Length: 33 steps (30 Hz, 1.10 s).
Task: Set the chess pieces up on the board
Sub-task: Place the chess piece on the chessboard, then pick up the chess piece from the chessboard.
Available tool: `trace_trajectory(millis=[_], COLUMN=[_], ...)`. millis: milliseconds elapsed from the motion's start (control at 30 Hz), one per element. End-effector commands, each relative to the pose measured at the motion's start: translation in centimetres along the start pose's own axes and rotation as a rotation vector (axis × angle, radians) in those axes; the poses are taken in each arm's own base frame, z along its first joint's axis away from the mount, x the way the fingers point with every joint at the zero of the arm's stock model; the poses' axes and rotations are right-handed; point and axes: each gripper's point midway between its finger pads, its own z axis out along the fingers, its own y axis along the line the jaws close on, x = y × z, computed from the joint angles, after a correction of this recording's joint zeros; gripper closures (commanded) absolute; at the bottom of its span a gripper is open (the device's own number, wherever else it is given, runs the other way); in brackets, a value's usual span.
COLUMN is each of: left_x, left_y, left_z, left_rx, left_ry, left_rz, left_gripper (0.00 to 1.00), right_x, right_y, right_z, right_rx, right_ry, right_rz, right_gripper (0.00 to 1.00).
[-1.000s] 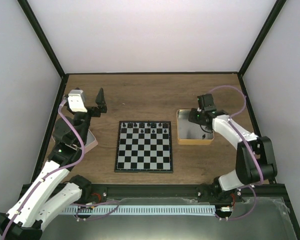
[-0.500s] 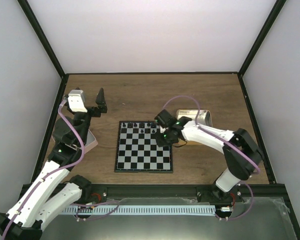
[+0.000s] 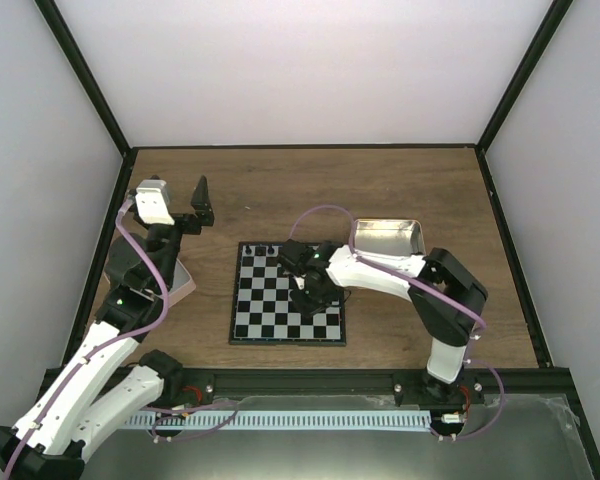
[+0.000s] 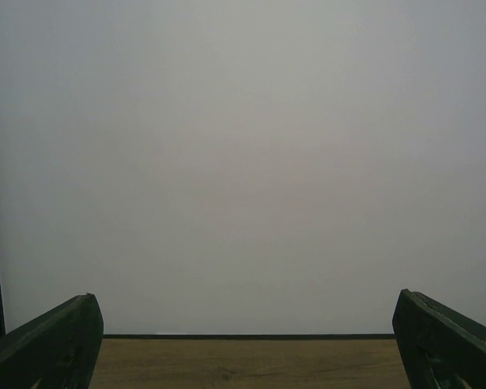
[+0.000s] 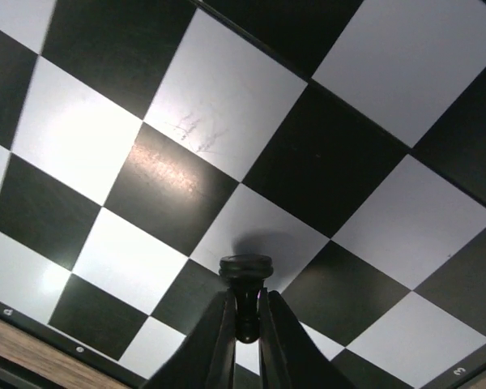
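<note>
Now that the top view has the right hand swung from tin to board, the left wrist view shows the left hand spread, and the right wrist view shows a piece pinched close over the squares, seemingly ready to set down.

Tiny black chess pieces stand upright along the flat checkered board's far edge.

The white left arm is folded at the near left, its black left gripper raised with fingers spread wide. The white right arm reaches left, and its right gripper pinches a tiny black chess piece.
</note>
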Motion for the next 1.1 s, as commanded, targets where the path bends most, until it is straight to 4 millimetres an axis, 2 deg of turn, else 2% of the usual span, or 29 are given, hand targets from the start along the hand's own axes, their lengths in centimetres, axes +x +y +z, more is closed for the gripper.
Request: trace_trajectory(millis=[0,67,133,333,700,1067], left_x=[-0.4,-0.3,-0.4,-0.4,-0.4,-0.3], left_y=[0.3,0.3,0.3,0.3,0.3,0.3], left_z=[-0.2,-0.1,-0.1,-0.1,-0.2,-0.1], left_rx=[-0.009,-0.01,-0.009,-0.013,-0.009,-0.009], left_ry=[-0.014,-0.011,-0.011,-0.011,-0.013,-0.009], left_rz=[0.003,0.005,0.004,0.006,0.005,0.003], left_gripper=[0.0,0.0,0.0,0.0,0.0,0.0], right_x=[-0.6,-1.1,-1.6,-2.1,-0.6,-0.3], right_y=[-0.1,0.2,0.4,0.7,-1.0,-0.4], right_z=[-0.7,-0.9,-1.2,-0.8,0.5,0.6], right_rx=[0.03,0.023,0.012,-0.005,0.067,0.02], right_ry=[0.003,-0.014,-0.036,-0.056,-0.013,-0.024], right_rz=[-0.022,-0.017,-0.011,0.006,-0.019,-0.063], right_gripper=[0.85,0.75,0.72,0.72,0.71,0.61])
